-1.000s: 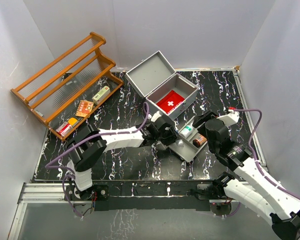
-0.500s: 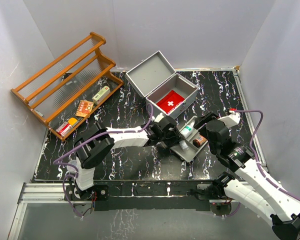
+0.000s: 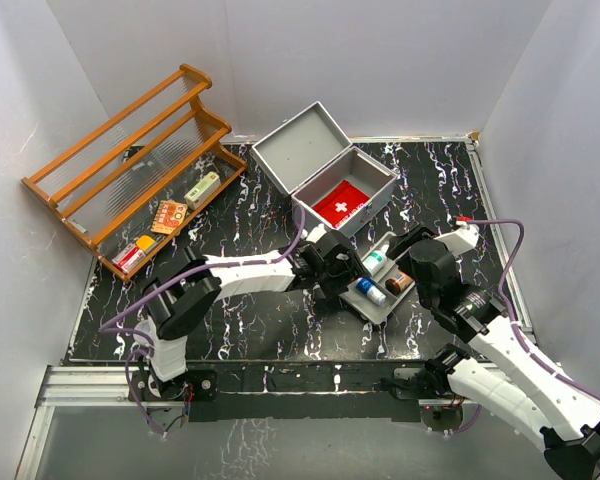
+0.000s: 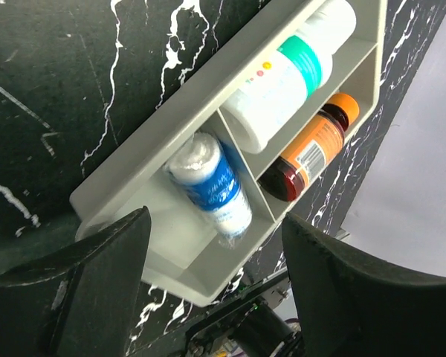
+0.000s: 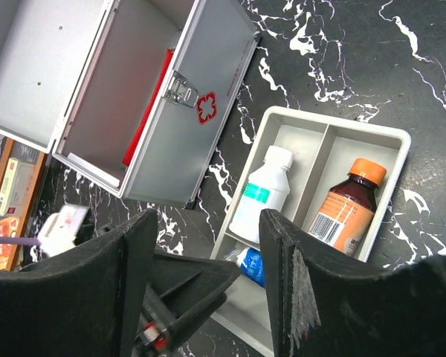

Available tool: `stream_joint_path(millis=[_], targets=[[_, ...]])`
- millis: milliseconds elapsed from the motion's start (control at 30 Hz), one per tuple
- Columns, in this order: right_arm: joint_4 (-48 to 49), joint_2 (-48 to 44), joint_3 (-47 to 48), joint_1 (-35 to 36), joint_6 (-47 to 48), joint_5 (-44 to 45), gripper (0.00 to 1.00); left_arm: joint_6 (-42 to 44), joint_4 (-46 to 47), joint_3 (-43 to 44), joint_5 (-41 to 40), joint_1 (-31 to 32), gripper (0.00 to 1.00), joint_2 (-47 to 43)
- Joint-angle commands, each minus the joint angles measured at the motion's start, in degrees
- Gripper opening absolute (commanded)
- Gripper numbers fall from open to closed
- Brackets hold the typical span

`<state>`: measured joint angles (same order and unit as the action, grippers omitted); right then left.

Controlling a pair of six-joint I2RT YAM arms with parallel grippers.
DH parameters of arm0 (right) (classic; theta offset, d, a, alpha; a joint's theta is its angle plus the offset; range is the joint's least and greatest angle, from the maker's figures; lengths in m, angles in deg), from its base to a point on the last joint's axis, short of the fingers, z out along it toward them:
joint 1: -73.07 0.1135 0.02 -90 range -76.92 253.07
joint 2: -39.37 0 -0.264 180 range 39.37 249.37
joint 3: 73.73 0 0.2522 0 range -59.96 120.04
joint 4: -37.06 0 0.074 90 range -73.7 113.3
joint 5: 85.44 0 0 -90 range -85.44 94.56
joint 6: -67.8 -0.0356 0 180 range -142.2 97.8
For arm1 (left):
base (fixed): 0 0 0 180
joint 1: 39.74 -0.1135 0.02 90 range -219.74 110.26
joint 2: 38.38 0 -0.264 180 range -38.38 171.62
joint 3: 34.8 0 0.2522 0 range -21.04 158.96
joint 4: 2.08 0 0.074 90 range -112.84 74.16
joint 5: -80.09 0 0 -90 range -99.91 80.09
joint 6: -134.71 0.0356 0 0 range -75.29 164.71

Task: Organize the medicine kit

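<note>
The medicine kit (image 3: 325,160) stands open at the back of the table, a red pouch (image 3: 342,207) with a white cross inside; it also shows in the right wrist view (image 5: 180,126). A grey divided tray (image 3: 384,310) lies in front of it. The tray holds a white bottle (image 3: 377,262) with a green band, an amber bottle (image 3: 398,283) with an orange cap, and a blue and white roll (image 3: 371,292). My left gripper (image 3: 342,272) is open and empty just above the roll (image 4: 212,186). My right gripper (image 3: 412,245) is open and empty, high over the tray (image 5: 342,137).
An orange-brown wooden rack (image 3: 130,150) leans at the back left with small boxes (image 3: 202,188) on its lower shelf. White walls close in the table on the left, back and right. The kit's lid (image 3: 292,138) lies open towards the back left.
The left gripper has barely moved over the tray. The blue and white roll now lies free in the tray's near compartment, where it did not show before. The right arm has barely moved.
</note>
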<state>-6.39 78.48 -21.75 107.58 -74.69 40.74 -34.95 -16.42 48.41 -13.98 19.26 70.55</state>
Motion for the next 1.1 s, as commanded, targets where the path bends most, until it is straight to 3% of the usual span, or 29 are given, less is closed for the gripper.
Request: stream_joint_path(millis=[0,200,267,433,633,833,1067], targets=[[0.0,0.6,2.5,0.2,0.4,1.6,0.55,5.3,-3.8,-2.0,-3.4,0.0,0.70,-9.7],[-4.2,5.1,2.5,0.1,-1.4,-0.8,0.51,16.3,-7.9,-4.2,-6.0,-0.8,0.70,-15.5],[-7.6,8.0,2.6,0.2,-3.4,-0.2,0.33,21.4,-11.3,-4.5,-8.4,-1.2,0.70,-17.4],[-11.0,13.6,3.1,-0.7,-5.2,-1.2,0.25,31.3,-14.4,-7.8,-7.5,-5.3,0.70,-23.0],[-9.2,21.0,3.9,-1.7,-5.1,-5.7,0.23,43.5,-15.5,-10.8,-2.1,-14.6,0.69,-30.2],[-8.4,28.1,6.9,-2.1,-4.9,-7.0,0.29,53.2,-18.3,-11.7,-10.6,-15.9,0.71,-37.9],[-9.5,33.4,9.1,-2.8,-6.0,-5.7,0.30,56.2,-15.9,-14.7,-16.8,-16.3,0.72,-44.4]])
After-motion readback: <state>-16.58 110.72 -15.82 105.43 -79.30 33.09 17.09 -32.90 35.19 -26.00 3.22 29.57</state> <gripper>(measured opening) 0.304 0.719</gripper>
